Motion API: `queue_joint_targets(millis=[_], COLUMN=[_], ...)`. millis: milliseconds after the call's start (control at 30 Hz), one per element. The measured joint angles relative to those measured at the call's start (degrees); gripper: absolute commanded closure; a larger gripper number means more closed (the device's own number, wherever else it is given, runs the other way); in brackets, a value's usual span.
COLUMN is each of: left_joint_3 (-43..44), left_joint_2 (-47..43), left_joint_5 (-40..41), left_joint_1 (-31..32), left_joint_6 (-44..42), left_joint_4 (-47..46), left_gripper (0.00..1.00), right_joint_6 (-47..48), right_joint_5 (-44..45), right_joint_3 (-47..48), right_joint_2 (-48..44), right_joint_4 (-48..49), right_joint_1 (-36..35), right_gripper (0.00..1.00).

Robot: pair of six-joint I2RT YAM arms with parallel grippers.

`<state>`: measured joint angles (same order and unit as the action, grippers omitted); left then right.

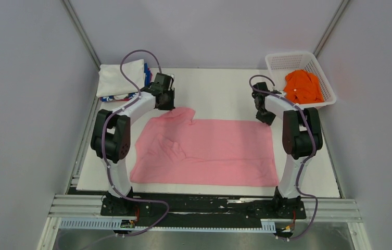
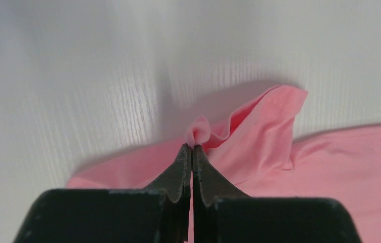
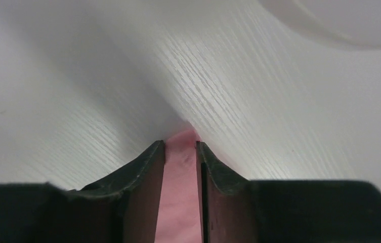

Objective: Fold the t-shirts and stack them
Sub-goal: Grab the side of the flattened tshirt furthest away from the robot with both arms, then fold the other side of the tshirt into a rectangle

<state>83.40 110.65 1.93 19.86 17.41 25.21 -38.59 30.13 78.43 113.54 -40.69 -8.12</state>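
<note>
White tabletop point(image 1: 225, 88) carries the pink t-shirt point(image 1: 209, 151) spread flat at centre. At its 11 o'clock corner the left gripper point(image 2: 192, 148) is pinched tight on a cloth fold. At 1 o'clock the right gripper point(image 3: 180, 147) straddles the corner, jaws narrow but not visibly clamped. Grasping step, I judge: next needs a firm right pinch, then a paired lift toward 6 o'clock

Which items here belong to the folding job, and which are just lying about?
Job:
pink shirt, spread on the table
orange shirt, in the basket
white shirt, folded, far left
blue/red shirt, under the white one

Lying about:
basket
</note>
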Motion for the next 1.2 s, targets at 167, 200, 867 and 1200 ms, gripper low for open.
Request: queue_joint_targets(millis=[167,200,867,1200], left_joint_3=[-4.0,-4.1,-19.1,-29.3], left_joint_2=[-4.0,-4.5,-26.9,-43.1], left_joint_5=[0.0,0.0,13.5,24.0], left_joint_1=[0.6,0.9,10.9,18.6], left_joint_6=[-0.6,-1.0,-1.0,10.0], left_joint_4=[-0.6,-0.7,3.2,12.1], left_gripper=[1.00,1.00,1.00,1.00], right_joint_6=[-1.4,-1.4,0.5,0.1], right_joint_5=[0.6,0.7,-0.1,-2.8], right_joint_3=[-2.0,-2.1,-20.7,-26.9], right_joint_2=[-1.2,-1.2,-28.0,-39.9], right_joint_4=[-1.4,-1.6,-0.4,-4.2], right_joint_1=[0.0,0.0,-7.6,-8.7], right_gripper=[0.94,0.95,1.00,0.98])
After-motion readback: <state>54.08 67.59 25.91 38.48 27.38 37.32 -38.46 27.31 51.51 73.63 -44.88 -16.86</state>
